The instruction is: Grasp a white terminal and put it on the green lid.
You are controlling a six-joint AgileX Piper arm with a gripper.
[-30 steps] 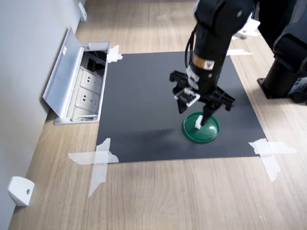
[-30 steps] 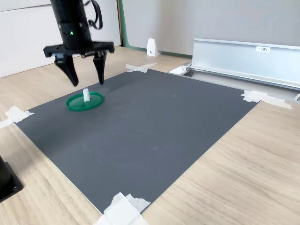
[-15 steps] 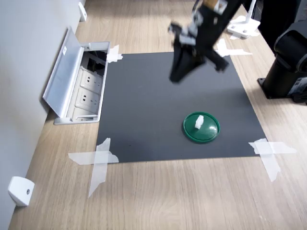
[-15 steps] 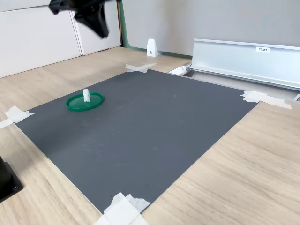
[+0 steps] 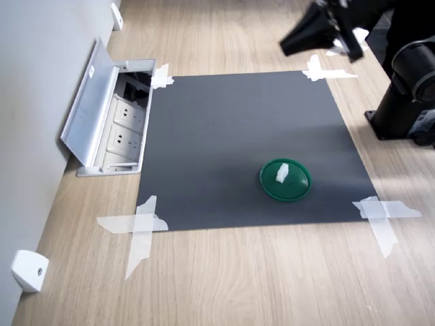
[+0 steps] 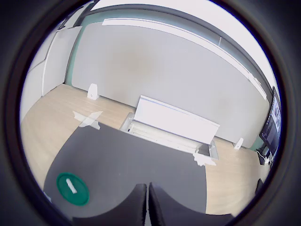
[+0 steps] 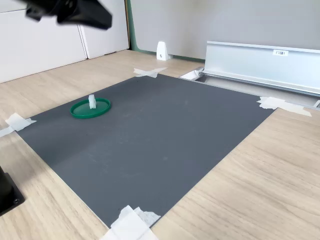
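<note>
Pincer (image 6: 148,207): raised high above the work area, fingers drawn together with only a thin seam between them in the wrist view, carrying nothing; in both exterior views it shows only as a dark blur near the upper edge (image 5: 319,30), well apart from the task's things. White terminal (image 5: 281,173): standing upright on the green lid (image 5: 299,191), inside the raised rim, a little off centre toward the first exterior view's left. Green lid: flat on the dark mat (image 5: 224,136), near the mat's corner at the first exterior view's lower right; mat taped at its corners to the wooden tabletop (image 5: 238,278). Status, as judged: placement appears complete. Hazards, as judged: the terminal is small, light and stands on end, so a jolt to the tabletop could tip it over or roll it off the lid; the glossy lid could slide if nudged. Other items: open socket box (image 5: 115,122) beside the mat, white wedge-shaped piece (image 5: 28,270) at the wall; both well clear.
</note>
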